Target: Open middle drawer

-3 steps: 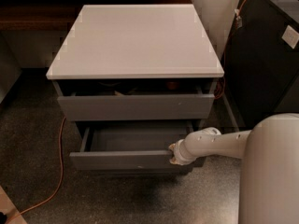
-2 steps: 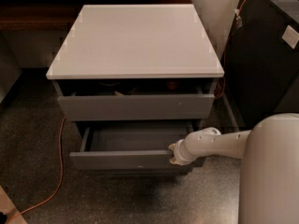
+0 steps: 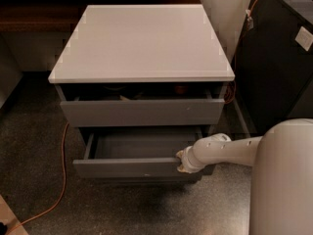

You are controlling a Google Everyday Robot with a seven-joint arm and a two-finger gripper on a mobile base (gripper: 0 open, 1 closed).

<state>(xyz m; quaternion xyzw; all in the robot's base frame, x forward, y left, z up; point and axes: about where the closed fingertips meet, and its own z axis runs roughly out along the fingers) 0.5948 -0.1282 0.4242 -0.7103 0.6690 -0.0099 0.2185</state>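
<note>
**Middle drawer stands well out; the pull looks done**

We see the middle drawer [image 3: 127,168] below the top drawer [image 3: 142,112] of the cabinet [image 3: 142,43]. Its front stands clearly forward of the front above it, so its inside floor shows, and this looks bare. The top drawer is open only a little.

The end effector [image 3: 182,161] is at the right end of the middle drawer's front, touching the upper edge. It is a little open, but whether it really holds the edge, we cannot tell. The arm [image 3: 225,151] reaches in from the right, almost level.

We judge that the step in hand is the release after the pull. The next move calls for a full release and a retreat. Because the contact is at the right end and not the middle, a crooked pull could skew the drawer and jam it. The orange cable [image 3: 62,180] lies on the floor at the left, well apart.
</note>
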